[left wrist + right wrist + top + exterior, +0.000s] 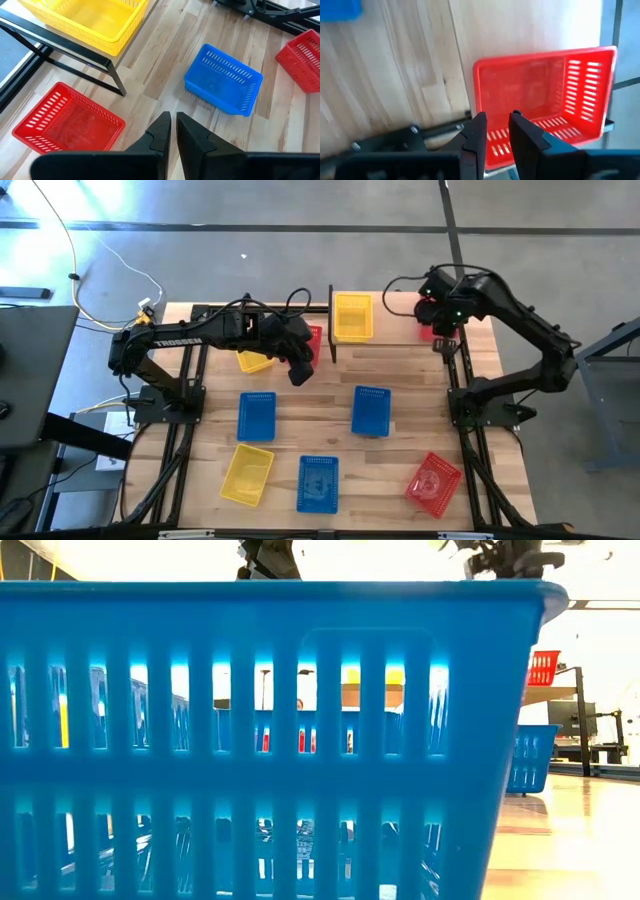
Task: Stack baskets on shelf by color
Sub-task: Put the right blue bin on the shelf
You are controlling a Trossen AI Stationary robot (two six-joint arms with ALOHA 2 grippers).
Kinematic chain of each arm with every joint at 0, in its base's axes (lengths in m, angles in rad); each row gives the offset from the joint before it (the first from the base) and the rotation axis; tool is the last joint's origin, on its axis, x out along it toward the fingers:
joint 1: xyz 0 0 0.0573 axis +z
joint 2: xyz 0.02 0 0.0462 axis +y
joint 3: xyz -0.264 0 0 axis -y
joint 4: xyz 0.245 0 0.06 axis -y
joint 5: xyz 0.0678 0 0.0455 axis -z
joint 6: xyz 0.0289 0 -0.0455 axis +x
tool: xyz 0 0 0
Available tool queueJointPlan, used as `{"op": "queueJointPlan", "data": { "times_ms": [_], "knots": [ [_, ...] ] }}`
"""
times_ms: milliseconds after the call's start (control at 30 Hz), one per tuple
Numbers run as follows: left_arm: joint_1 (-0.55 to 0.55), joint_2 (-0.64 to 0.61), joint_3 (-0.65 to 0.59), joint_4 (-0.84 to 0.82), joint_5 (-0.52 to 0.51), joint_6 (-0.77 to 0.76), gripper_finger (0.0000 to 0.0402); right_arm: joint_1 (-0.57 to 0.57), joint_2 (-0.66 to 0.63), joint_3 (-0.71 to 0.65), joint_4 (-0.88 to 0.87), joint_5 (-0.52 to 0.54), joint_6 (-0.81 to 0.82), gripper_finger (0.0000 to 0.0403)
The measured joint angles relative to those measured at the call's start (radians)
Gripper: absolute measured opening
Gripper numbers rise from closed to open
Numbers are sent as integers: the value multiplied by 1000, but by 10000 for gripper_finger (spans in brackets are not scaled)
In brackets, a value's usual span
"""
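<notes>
Baskets look light, stiff and slick; we'd pinch the red basket rim at twelve o'clock. Right gripper parted, empty; left gripper clenched, empty.

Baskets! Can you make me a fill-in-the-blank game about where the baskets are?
The shelf holds a red basket and a ____ one.
On the tabletop lie ____ blue baskets.
The basket closest to the low camera is ____.
Missing words: yellow; three; blue.
</notes>
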Motion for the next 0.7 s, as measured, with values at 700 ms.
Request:
{"op": "queueJointPlan", "data": {
  "times_ms": [700],
  "knots": [
    [-108, 22, 0, 165, -5, -22, 102, 198, -70, 106, 1, -120, 627, 69]
  ]
}}
